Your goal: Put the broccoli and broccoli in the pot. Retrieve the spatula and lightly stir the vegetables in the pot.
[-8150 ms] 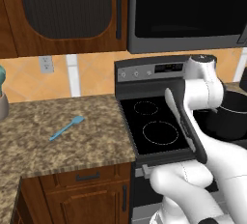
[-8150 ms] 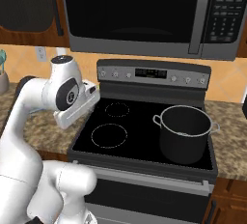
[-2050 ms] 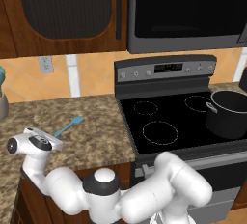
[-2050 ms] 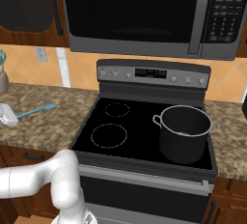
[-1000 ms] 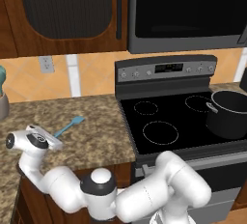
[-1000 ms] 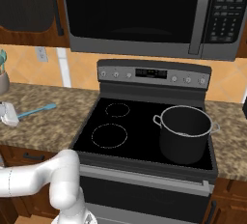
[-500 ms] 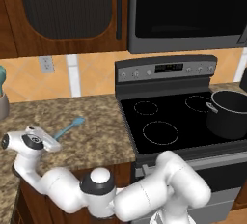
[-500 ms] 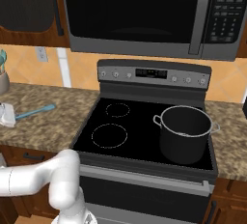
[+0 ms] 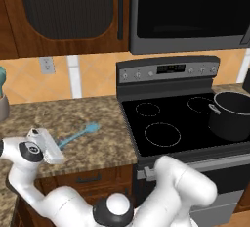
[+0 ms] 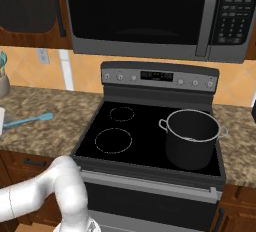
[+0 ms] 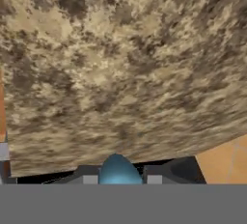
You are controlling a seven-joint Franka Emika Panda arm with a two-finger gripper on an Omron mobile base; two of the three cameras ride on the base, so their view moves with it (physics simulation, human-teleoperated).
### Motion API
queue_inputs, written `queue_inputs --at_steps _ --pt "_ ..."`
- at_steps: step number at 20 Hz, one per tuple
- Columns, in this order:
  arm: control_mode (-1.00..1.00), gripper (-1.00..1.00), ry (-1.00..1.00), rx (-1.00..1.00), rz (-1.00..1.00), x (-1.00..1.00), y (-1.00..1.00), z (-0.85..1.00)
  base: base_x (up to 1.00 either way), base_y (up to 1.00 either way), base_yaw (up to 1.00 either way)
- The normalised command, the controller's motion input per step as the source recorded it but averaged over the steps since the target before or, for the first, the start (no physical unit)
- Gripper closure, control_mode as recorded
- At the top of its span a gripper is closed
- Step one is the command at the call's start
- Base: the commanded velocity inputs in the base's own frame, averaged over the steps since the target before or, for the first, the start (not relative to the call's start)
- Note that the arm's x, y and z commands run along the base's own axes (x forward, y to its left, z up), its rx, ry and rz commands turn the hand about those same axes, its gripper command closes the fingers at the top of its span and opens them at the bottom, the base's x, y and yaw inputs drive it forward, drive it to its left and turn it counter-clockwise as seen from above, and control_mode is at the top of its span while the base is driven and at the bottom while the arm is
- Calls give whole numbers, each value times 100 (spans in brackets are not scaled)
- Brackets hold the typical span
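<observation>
Change: since the frame half a second back, we saw the hand (image 9: 46, 145) lift a little at the near end of the spatula; two seconds back it sat lower and further left. Over eight seconds the arm had swung from above the stove to the left desk.
Jaws: closed on the spatula's handle end. In the hand view we noted a rounded light-blue piece (image 11: 118, 170) seated between the two dark finger tips.
Spatula: the spatula (image 9: 78, 134) was held just above the speckled brown desk (image 9: 105, 145), left of the stove, its blade toward the stove and its handle running back to the hand. We could also see its blade end from the right base view (image 10: 27, 120).
Pot: the pot (image 10: 192, 138) stood on the right-hand side of the black cooktop (image 10: 125, 131), well apart from the spatula.
Broccoli: we could not make out the pot's contents; its inside read dark in both base views.
Progress: judged from these frames, we were at the retrieve step, grip just made. Whether the florets were in, we could not confirm.
Left to do: lift the spatula higher, carry it across the stove to the pot, stir lightly.
</observation>
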Motion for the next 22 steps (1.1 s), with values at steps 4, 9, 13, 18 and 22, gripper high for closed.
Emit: queue_inputs --at_steps 4,9,13,18,22 --pt "-100 100 0 56 0 -97 -100 100 0 0 0" --pt "-100 100 0 65 0 -81 -97 100 0 0 0" --pt "-100 100 0 62 -3 -54 -80 100 0 0 0" --pt "-100 100 2 58 -13 -32 -45 100 0 0 0" --pt "-100 100 4 46 -25 -44 -37 99 0 0 0"
